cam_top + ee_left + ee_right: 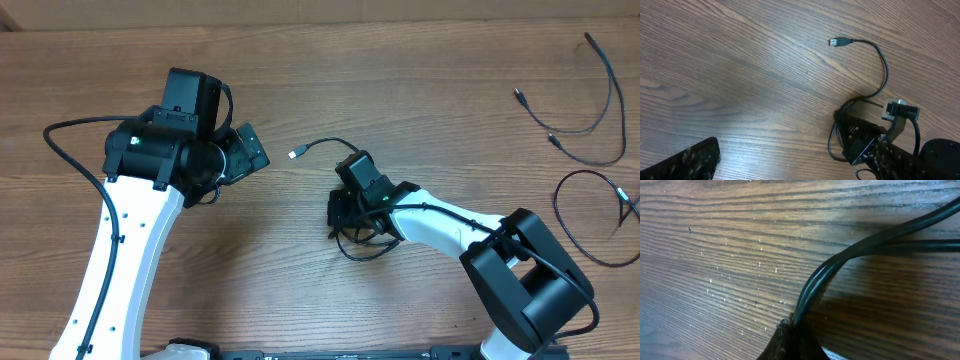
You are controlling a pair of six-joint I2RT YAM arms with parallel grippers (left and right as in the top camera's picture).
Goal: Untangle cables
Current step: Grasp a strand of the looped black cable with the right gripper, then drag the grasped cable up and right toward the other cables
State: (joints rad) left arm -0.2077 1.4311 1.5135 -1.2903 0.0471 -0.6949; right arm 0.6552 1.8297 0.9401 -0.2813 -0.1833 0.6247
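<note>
Found black cable [886, 72] heaped in loose loops about mid-table [420, 90]; traced one free strand up and left from the heap, curving over to a USB plug [836, 42] lying flat on the wood, well clear of both arms.

Logged right tool [340, 215] down low on the left side of the heap, arm reaching in from the lower right; from the right wrist, saw two strands running side by side across the grain and down into the dark fingertips [787, 342], which sit together; judged it clamped on the cable.

Logged left tool [250, 150] raised to the left of the plug, touching nothing; from the left wrist, made out one speckled finger [685, 162] at the lower left corner, with bare wood beside it; read the fingers as apart.

Noted thin cables [611, 85] off at the far right edge, well apart from the heap and from both tools.
</note>
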